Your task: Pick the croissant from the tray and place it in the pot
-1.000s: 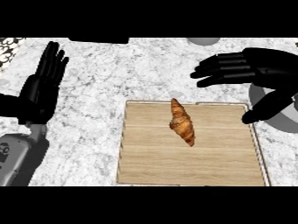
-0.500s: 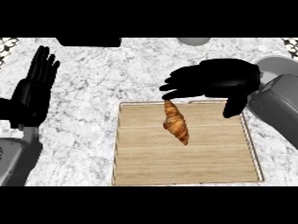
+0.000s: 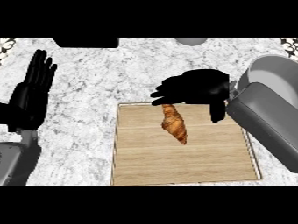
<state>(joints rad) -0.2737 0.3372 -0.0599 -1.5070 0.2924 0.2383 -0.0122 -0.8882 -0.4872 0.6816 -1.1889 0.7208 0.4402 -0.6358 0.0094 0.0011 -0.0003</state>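
A golden-brown croissant (image 3: 175, 125) lies lengthwise on the wooden tray (image 3: 184, 162) in the middle of the counter. My right hand (image 3: 196, 89) hovers over the tray's far edge, just above the croissant's top end, which it partly hides. Its fingers are spread and relaxed, thumb pointing down beside the croissant, holding nothing. The grey pot (image 3: 281, 81) stands at the right, partly behind my right forearm. My left hand (image 3: 30, 94) rests open at the left, fingers up.
A dark object (image 3: 86, 42) and a grey round object (image 3: 191, 41) sit at the counter's far edge. Patterned tile shows at both far corners. Bare marble lies between the tray and my left hand.
My right hand has moved left and down from the right side, now reaching over the croissant's far end. The forearm now covers part of the pot. The left hand and the croissant stayed put.
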